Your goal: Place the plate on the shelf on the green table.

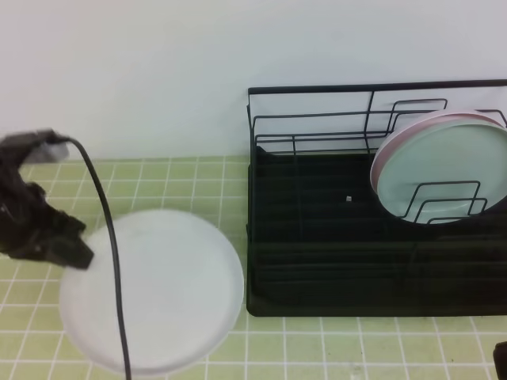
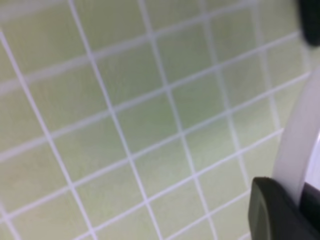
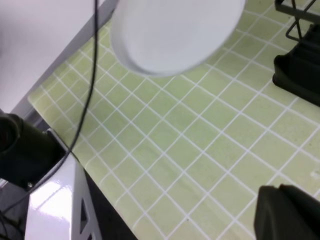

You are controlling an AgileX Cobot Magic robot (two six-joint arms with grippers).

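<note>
The white plate [image 1: 158,293] is over the green table [image 1: 317,348], left of the black wire shelf [image 1: 317,269]. My left gripper [image 1: 75,253] is at the plate's left edge and shut on its rim. In the left wrist view the white rim [image 2: 297,145] runs between a dark finger [image 2: 270,210] below and another at the top right corner. The plate also shows in the right wrist view [image 3: 175,30], apparently a little above the tiles. Of my right gripper only a dark finger [image 3: 285,212] shows, low over the tiles and far from the plate.
A pale mint plate and a pink one behind it stand upright in the shelf's right dividers. The shelf's left slots hold nothing. A black cable [image 1: 111,237] hangs across the white plate. The table's near-left edge and a metal frame [image 3: 60,200] show in the right wrist view.
</note>
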